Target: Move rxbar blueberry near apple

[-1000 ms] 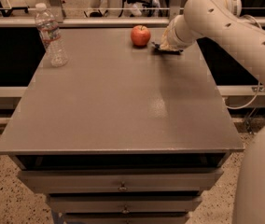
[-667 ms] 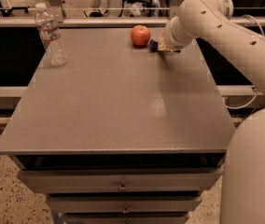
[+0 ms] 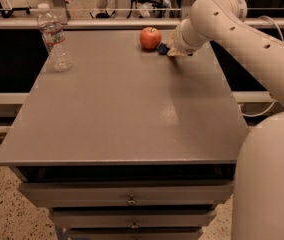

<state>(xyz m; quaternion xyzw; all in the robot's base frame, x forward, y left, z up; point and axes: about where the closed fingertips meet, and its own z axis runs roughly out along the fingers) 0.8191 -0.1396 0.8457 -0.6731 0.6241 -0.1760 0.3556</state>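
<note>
The claw [image 3: 175, 52] is down low on the far right part of the table [image 3: 122, 114], tucked under the wrist, and from where I stand I cannot tell whether it is spread or clamped on anything. The big white arm [image 3: 242, 29] has swung leftward since a second ago, bringing the claw closer to the apple. The clear water bottle [image 3: 55, 44] stands upright near the far left corner, just where it was. The apple [image 3: 150, 38] sits by the far edge and has not shifted either. Of the rxbar blueberry [image 3: 163, 49] only a dark blue end shows, poking out at the claw's left, now just beside the apple's right side, nearer than before.
</note>
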